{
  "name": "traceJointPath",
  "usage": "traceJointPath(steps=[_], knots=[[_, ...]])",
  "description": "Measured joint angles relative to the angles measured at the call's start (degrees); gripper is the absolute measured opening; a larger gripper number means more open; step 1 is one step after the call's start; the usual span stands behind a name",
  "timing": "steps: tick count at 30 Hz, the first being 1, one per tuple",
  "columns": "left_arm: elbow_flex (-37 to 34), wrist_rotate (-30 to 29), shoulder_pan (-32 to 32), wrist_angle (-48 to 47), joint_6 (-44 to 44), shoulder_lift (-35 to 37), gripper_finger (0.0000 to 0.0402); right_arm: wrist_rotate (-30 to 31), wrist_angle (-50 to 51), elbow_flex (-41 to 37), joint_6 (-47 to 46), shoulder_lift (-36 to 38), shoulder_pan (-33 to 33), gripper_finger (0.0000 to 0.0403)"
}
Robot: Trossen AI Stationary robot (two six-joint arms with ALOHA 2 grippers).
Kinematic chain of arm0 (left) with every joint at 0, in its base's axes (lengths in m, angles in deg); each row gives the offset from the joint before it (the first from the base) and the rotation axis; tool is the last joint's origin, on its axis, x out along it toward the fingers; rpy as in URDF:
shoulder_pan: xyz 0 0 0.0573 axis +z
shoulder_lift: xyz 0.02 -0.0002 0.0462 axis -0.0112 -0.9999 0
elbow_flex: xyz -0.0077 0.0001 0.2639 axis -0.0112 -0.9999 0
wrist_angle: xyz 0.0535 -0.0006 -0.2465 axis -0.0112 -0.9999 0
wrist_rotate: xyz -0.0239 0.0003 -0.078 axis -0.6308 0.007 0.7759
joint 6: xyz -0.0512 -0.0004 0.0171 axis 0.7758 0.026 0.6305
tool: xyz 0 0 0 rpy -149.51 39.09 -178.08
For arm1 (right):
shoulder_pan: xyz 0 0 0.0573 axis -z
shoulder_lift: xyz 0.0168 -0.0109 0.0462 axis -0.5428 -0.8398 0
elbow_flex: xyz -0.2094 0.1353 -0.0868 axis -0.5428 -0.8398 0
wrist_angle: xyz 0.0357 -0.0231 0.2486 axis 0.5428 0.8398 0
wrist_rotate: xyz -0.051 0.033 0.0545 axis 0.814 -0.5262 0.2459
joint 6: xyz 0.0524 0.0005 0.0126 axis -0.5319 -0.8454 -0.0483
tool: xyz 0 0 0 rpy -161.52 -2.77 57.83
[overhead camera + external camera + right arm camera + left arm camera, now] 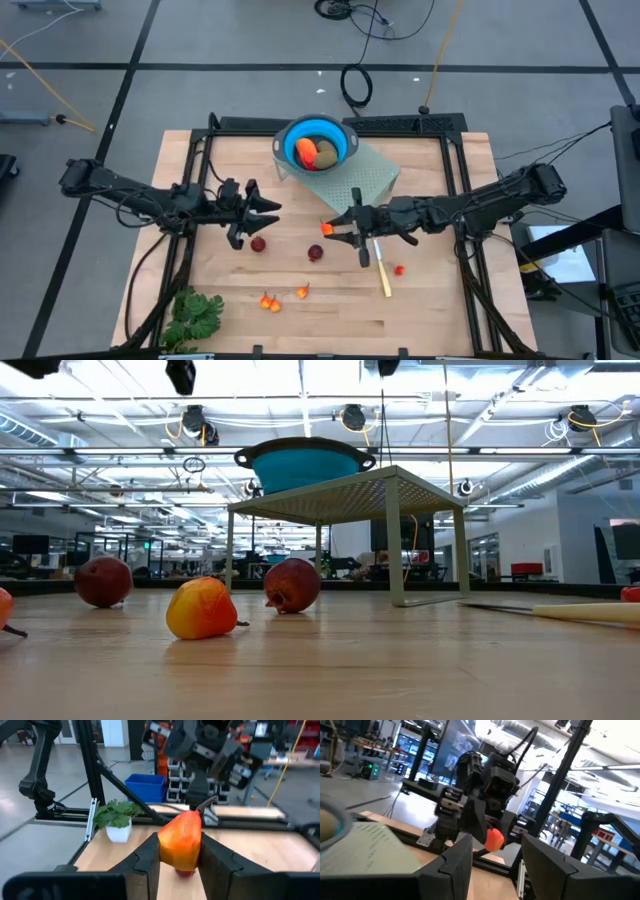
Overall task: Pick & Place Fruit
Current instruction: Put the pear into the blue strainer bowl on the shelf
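We can read no brand, label or writing anywhere in these views.

The right gripper (328, 229) hangs above the middle of the table (430, 300), its fingers (150, 854) closed partway on a small orange-red fruit (181, 844), a glossy piece shading from yellow-orange to red with a dark stem. The left gripper (272, 209) is raised over the left half of the table, facing the right one, with its fingers (447, 865) standing apart and nothing between them.

Two dark red balls (258, 243) lie on the wood near the middle, one just under the left gripper and the other (316, 253) a little nearer the front edge. Three tiny orange-red bits (270, 301) sit close to the front edge, and another small red piece (399, 269) lies to the right of a yellow-handled knife (383, 275).

A blue bowl (340, 135) stands on a pale green wire rack (375, 175) at the back edge, holding an orange piece (306, 151) and an olive-brown oval (326, 154). A leafy green bunch (195, 316) rests at the front left corner.
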Motion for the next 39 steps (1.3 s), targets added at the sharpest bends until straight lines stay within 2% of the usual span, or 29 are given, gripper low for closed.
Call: traceJointPath(steps=[4, 10, 23, 39], knots=[[2.69, 1.67, 0.0, -0.07, -1.14, -3.66, 0.0173, 3.11, -1.65, 0.07, 4.34, -0.07, -0.02, 0.0097], [6.8, 3.36, 0.0, 0.0, -1.21, -9.34, 0.0173, 2.96, -4.94, 0.07, 11.16, -0.02, -0.09, 0.0107], [15.38, 4.13, 1.45, -0.07, -3.7, -18.47, 0.0173, 2.99, -4.95, 0.05, 13.37, -0.02, -0.08, 0.0102], [20.64, 4.83, 2.74, 0.09, -1.89, -24.55, 0.0173, 2.97, -4.89, 0.03, 14.61, -0.02, -0.09, 0.01]])
